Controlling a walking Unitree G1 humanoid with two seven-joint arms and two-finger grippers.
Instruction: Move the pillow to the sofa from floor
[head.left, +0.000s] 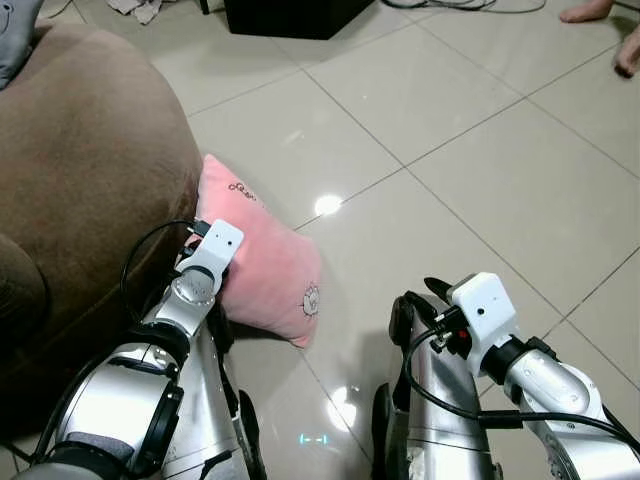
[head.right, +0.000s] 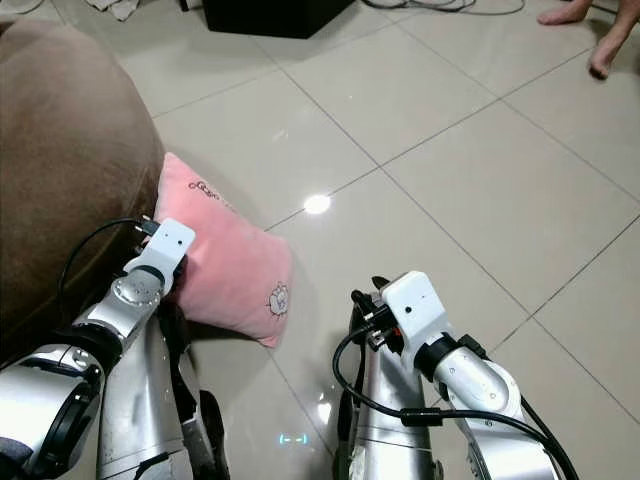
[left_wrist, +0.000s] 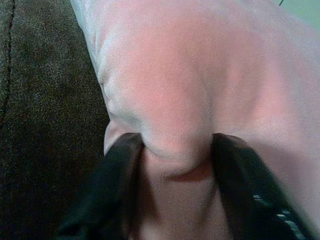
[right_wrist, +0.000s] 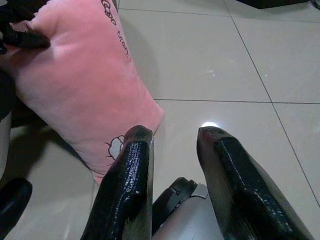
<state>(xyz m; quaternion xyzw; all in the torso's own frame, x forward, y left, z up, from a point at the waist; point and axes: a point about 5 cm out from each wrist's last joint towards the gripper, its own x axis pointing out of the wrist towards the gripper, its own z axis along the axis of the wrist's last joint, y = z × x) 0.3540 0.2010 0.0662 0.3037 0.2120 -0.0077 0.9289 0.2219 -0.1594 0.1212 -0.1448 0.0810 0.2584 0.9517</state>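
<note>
Item: two silver arms, recorded lowest in the head views. The left gripper was found pressed into the pink pillow, its two black fingers closed on a pinched fold of the fabric. The right gripper was held low above the tiled floor, near the pillow's lower corner, its fingers parted and holding nothing.

Item: pillow, pink, printed with a small cartoon figure and a line of dark script. It was propped on the floor, leaning against the brown sofa on the robot's left, and was not yet on the seat.

Item: floor, pale glossy tiles with lamp glare. A black box was noted at the far edge, with a person's bare feet at the far right.
</note>
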